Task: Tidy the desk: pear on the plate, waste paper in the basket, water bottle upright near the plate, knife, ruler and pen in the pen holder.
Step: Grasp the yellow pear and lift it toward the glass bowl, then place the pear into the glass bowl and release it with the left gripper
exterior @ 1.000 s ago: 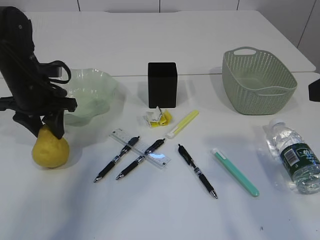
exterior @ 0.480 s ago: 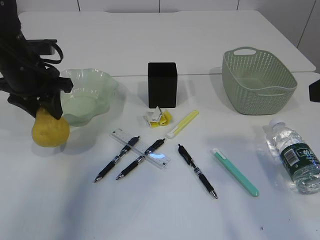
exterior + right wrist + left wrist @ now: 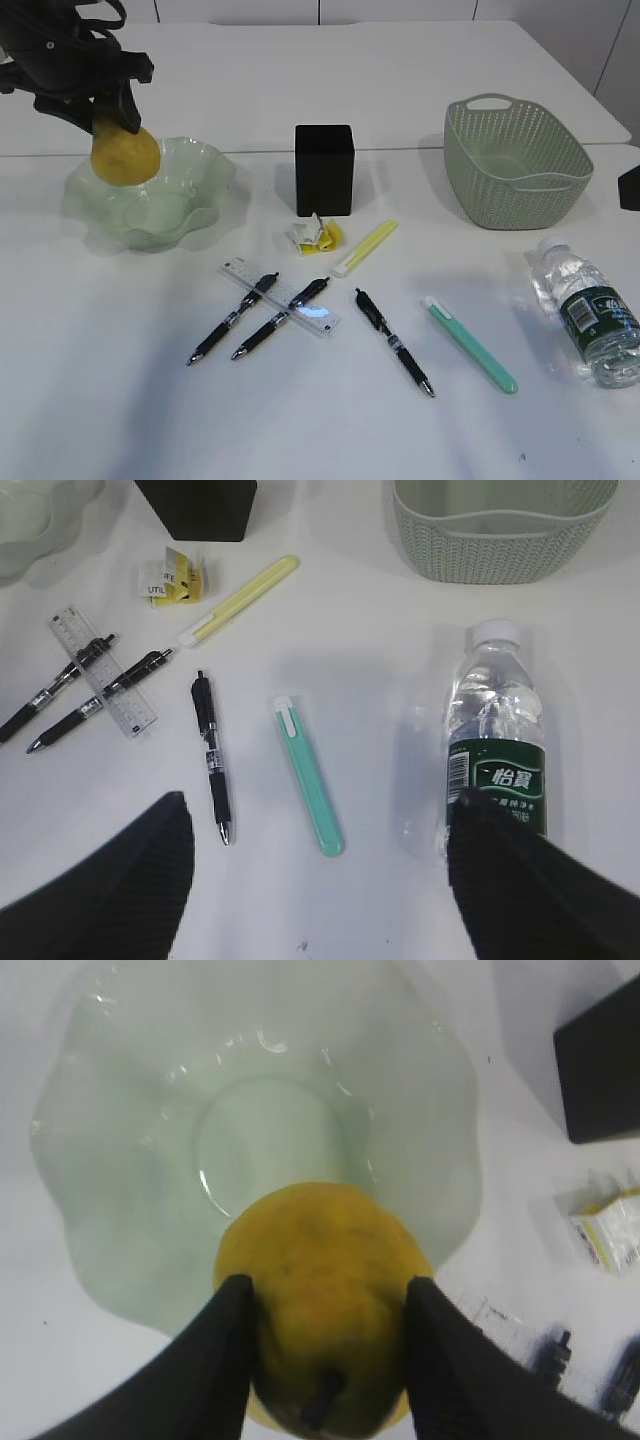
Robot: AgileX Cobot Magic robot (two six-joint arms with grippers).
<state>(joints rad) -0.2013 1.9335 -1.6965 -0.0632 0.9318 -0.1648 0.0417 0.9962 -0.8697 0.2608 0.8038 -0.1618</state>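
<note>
The left gripper [image 3: 325, 1360] pinches the yellow pear [image 3: 322, 1300] between its two black fingers, holding it in the air over the far left rim of the pale green wavy plate [image 3: 190, 215]; in the left wrist view the pear's lower end runs off the bottom edge. The arm above it is cut off at the exterior view's top left corner. The right gripper [image 3: 315, 880] stands spread wide, only its two dark fingertips showing at the bottom of the right wrist view, above the tabletop [image 3: 330, 430]. Beside its right finger the water bottle [image 3: 497, 750] lies on its side, cap toward the basket [image 3: 500, 540], whose far part is cut off. The crumpled waste paper [image 3: 315, 236] lies just in front of the black pen holder [image 3: 325, 170]. A clear ruler [image 3: 280, 297] lies partly hidden under two black pens [image 3: 245, 318].
</note>
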